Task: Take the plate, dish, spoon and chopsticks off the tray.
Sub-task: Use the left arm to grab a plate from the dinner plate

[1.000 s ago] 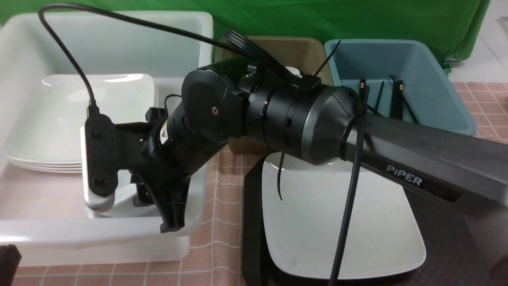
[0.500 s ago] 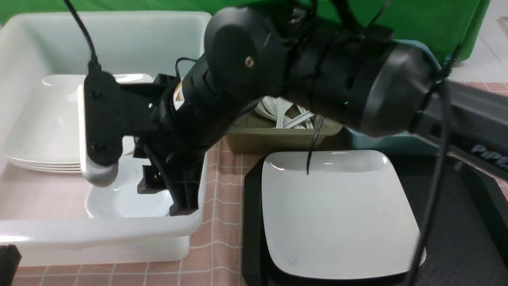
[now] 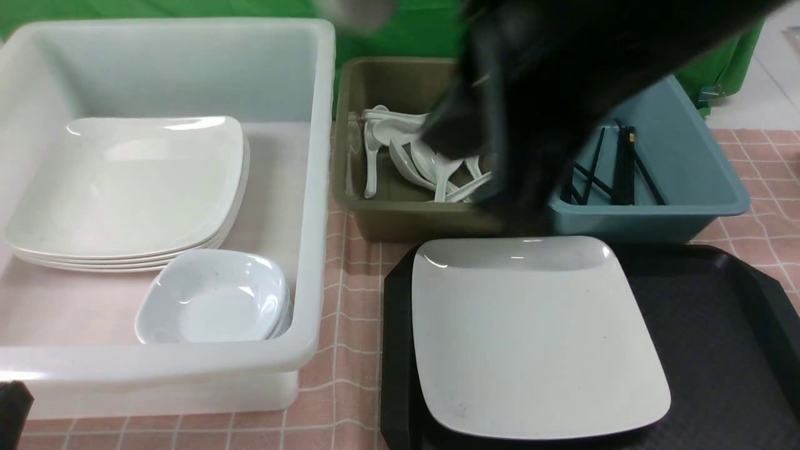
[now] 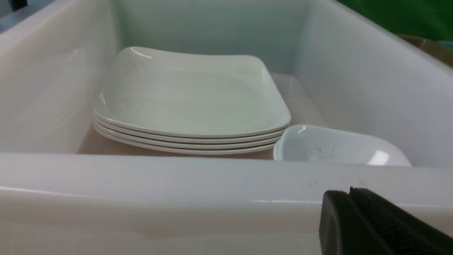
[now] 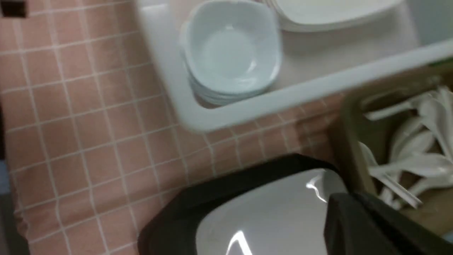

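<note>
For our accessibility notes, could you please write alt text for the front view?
A large white square plate lies on a black tray at lower right. At left, a white tub holds stacked plates and small dishes; behind the tray, an olive bin holds spoons and a blue bin black chopsticks. A blurred robot arm crosses the top.

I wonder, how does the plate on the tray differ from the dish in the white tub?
The plate is large, flat and lies alone on the tray; the dish is far smaller, deeper and tops a stack in the white tub. Both are glossy white with rounded corners.
</note>
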You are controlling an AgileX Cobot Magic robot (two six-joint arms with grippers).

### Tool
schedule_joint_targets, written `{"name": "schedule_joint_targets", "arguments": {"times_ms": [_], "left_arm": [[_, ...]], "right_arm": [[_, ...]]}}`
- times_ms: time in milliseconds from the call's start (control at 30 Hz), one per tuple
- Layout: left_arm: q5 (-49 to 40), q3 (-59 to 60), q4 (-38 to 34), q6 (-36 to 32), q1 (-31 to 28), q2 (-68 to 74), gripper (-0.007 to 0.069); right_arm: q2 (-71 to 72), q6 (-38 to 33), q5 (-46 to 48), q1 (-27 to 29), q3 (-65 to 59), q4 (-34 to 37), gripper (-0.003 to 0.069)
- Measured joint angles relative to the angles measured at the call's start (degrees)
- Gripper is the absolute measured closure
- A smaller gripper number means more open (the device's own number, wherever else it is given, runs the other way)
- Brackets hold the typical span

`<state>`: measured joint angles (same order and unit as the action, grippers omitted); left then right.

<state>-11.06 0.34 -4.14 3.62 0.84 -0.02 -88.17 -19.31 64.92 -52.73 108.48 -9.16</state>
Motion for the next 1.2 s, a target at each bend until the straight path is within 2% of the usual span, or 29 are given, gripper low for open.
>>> {"name": "schedule_joint_targets", "arguments": {"times_ms": [133,167,200,233,267,367,467,633,733,900,967,1067,1200], "left_arm": [[2.01,0.00,-1.70,0.11,0.00,0.00,0.0620],[2.54,0.00,-4.67,1.06,0.00,0.00,0.0620],[3.16,0.00,-10.51,3.57,0.00,0.00,0.0620],[3.28,0.00,-11.55,4.08,0.00,0.00,0.0620],[4.01,0.00,-20.26,8.22,0.00,0.00,0.0620],[4.86,0.00,-38.60,16.39,0.00,0.00,0.0620],[6.64,0.00,-46.01,19.63,0.00,0.00,0.0620],[14.08,0.00,-46.84,20.58,0.00,0.00,0.0620],[17.46,0.00,-46.41,20.63,0.00,0.00,0.0620],[21.04,-0.09,-44.66,22.56,0.00,0.00,0.0620],[17.90,-3.28,-38.90,23.53,0.00,-0.05,0.0620],[8.31,-14.79,-28.71,23.64,0.00,1.84,0.0620],[-16.05,-35.92,-18.28,21.64,0.00,13.74,0.0620]], "right_arm": [[10.00,5.58,0.00,4.53,-7.60,-1.29,0.0629],[14.02,7.41,0.00,7.02,-11.95,-1.45,0.0629],[17.38,8.73,0.00,9.39,-16.14,-1.58,0.0629],[17.93,8.87,0.00,9.81,-16.89,-1.57,0.0629],[21.74,10.46,0.00,12.84,-22.27,-1.71,0.0629],[29.92,14.27,0.00,19.98,-35.21,-1.72,0.0629],[35.75,15.57,-0.06,25.85,-46.39,-1.64,0.0629],[42.17,15.87,-1.94,33.61,-62.20,1.06,0.0629],[43.36,15.18,-4.30,35.62,-68.27,4.83,0.0629],[43.36,10.98,-7.98,35.95,-72.62,12.20,0.0629],[43.36,8.66,-8.85,35.95,-72.95,15.16,0.0629],[43.36,7.70,-9.11,35.95,-72.76,15.89,0.0629],[43.36,6.47,-9.62,35.95,-72.50,16.09,0.0629]]}}
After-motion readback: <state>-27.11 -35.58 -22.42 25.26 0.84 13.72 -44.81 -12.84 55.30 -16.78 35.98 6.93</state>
